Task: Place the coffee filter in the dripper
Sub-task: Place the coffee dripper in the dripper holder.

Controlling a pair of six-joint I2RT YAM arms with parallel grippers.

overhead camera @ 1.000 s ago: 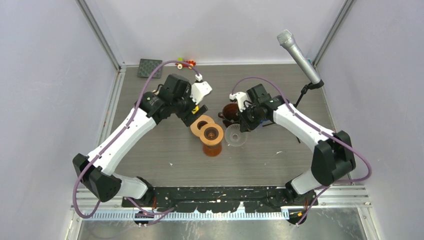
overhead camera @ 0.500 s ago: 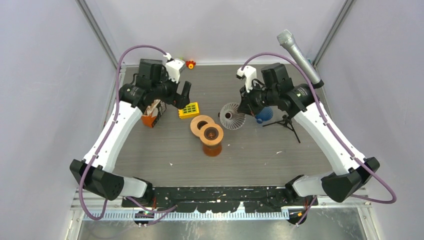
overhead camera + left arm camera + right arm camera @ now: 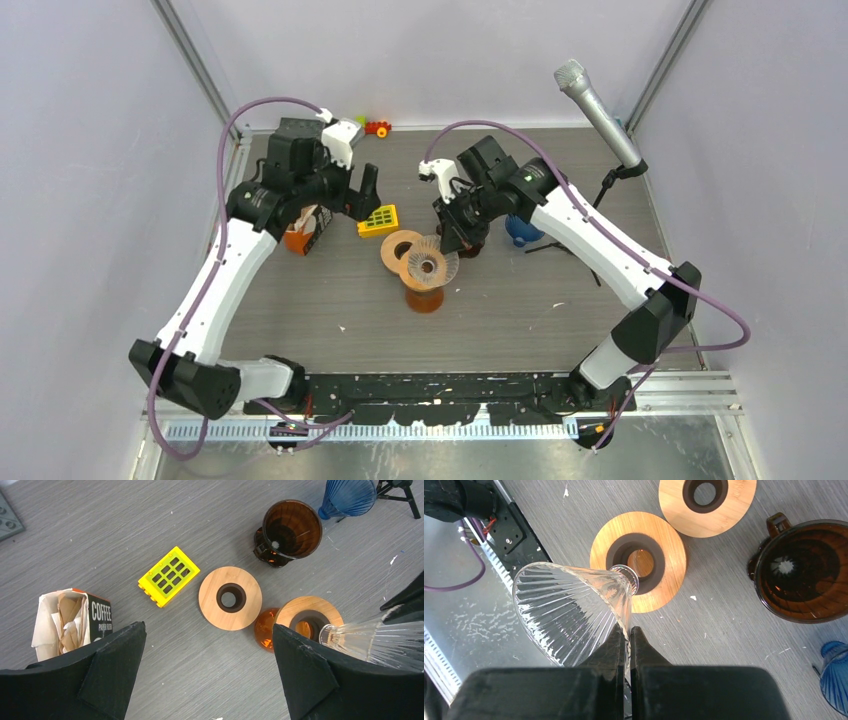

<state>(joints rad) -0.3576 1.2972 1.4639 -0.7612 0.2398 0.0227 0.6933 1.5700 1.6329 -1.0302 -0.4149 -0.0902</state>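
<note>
The right pincer (image 3: 629,636) is pressed together on the rim of the clear ribbed glass dripper (image 3: 569,607). It holds the dripper tilted, with the narrow end over the dark hole of a wooden ring (image 3: 664,587). This ring sits on an amber stand (image 3: 265,632) — whether glass and ring touch cannot be told. The left pincer (image 3: 207,630) is spread wide and holds nothing; it hangs above the counter (image 3: 100,530). The coffee filter (image 3: 67,617) is in a small box (image 3: 100,620) marked COFFEE at the left of the counter, well apart from the glass dripper — brown crumpled papers show inside its white lining. A second wooden ring (image 3: 212,602) lies flat just beside the amber stand. A yellow block (image 3: 169,576), a brown dripper (image 3: 292,530) and a blue dripper (image 3: 347,495) stand further back.
</note>
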